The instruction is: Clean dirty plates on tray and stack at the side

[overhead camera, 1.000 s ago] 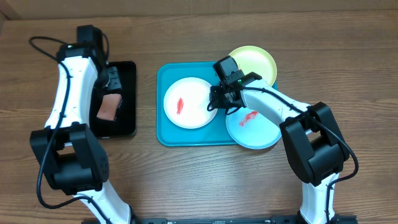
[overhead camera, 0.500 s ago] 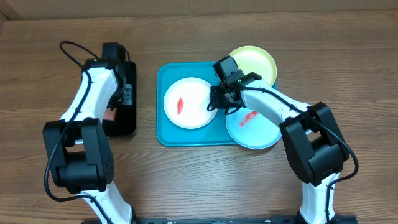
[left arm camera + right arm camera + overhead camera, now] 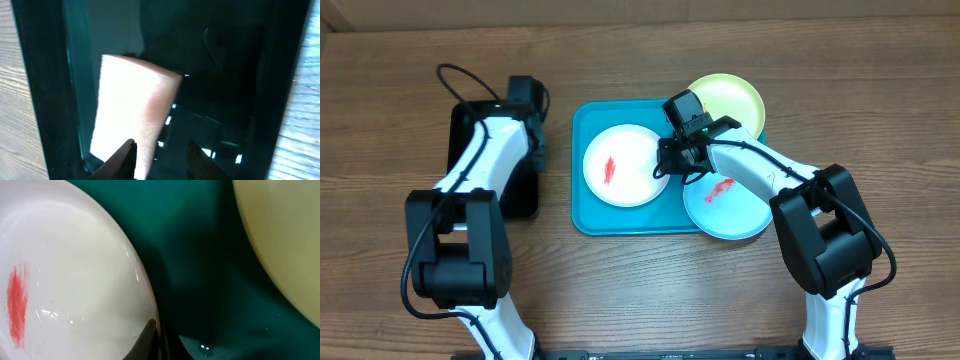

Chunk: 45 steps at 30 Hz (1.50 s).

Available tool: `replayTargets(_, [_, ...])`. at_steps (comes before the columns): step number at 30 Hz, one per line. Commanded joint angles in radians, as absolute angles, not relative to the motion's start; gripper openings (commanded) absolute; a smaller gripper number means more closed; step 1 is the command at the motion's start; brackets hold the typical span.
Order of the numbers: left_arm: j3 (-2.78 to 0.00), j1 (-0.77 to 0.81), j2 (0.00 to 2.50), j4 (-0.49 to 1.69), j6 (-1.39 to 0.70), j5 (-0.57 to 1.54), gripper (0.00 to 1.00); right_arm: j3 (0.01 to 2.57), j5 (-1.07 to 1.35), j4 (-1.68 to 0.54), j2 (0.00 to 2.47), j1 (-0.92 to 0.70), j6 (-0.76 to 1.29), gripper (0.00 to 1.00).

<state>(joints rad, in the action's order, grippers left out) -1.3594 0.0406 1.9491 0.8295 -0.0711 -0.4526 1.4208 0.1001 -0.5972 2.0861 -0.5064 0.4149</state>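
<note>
The white plate (image 3: 620, 165) with a red smear lies at the left of the turquoise tray (image 3: 582, 215). The light blue plate (image 3: 730, 205), also smeared red, overhangs the tray's front right. The yellow-green plate (image 3: 730, 98) lies at the back right and shows no smear. My right gripper (image 3: 670, 165) is shut on the white plate's right rim (image 3: 65, 280); one finger (image 3: 149, 340) lies on the rim. My left gripper (image 3: 530, 148) is open (image 3: 161, 146) low over a pink sponge (image 3: 132, 110), with its fingers either side of the sponge's right edge.
The sponge lies in a small black tray (image 3: 460, 130) left of the turquoise tray; my left arm hides it in the overhead view. Bare wooden table (image 3: 650, 290) lies in front of and around both trays.
My left arm has swung right and down over the black tray, covering the sponge in the overhead view. My right arm and the plates have not moved.
</note>
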Motion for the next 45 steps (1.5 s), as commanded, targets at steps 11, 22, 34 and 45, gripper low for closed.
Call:
replayTargets(11, [-1.343, 0.033, 1.959, 0.806, -0.127, -0.559, 0.32, 1.414, 0.087, -0.606, 2.089, -0.511, 0.412, 0.04])
replayTargets(22, [-1.342, 0.032, 1.961, 0.805, -0.12, -0.558, 0.33, 1.414, 0.087, -0.606, 2.089, -0.511, 0.412, 0.04])
replayTargets(34, [-1.342, 0.033, 2.085, 0.835, -0.129, -0.558, 0.25, 1.414, 0.087, -0.606, 2.089, -0.511, 0.412, 0.04])
replayTargets(45, [-1.371, 0.033, 2.083, 0.865, -0.154, -0.525, 0.04, 1.414, 0.087, -0.603, 2.089, -0.511, 0.413, 0.04])
